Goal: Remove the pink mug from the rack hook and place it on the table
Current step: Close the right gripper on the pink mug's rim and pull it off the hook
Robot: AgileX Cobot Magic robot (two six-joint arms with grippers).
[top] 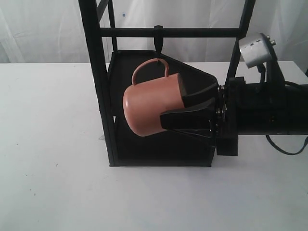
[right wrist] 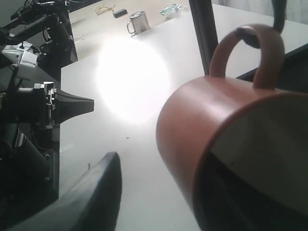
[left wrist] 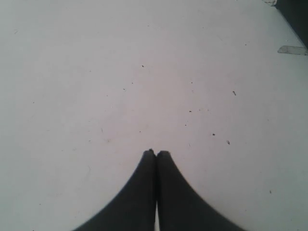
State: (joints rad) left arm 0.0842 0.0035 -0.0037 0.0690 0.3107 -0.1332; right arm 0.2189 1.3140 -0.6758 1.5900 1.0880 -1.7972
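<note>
The pink mug (top: 151, 108) hangs tilted on its side, its loop handle (top: 150, 65) caught on the small black rack hook (top: 159, 41) under the rack's crossbar. Its mouth faces my right gripper (top: 174, 111), which is open. One finger reaches into the mouth and the other lies outside the wall. In the right wrist view the mug (right wrist: 207, 120) fills the right half of the frame, and a clear gap shows between it and the outer finger (right wrist: 103, 192); the hook (right wrist: 278, 17) passes through the handle. My left gripper (left wrist: 156, 153) is shut and empty above the white table (left wrist: 96, 72).
The black rack frame (top: 96, 72) and its lower tray (top: 163, 151) stand mid-table (top: 48, 144), right behind and below the mug. The left arm (right wrist: 43, 103) shows in the right wrist view, with a small metal cup (right wrist: 137, 21) far off.
</note>
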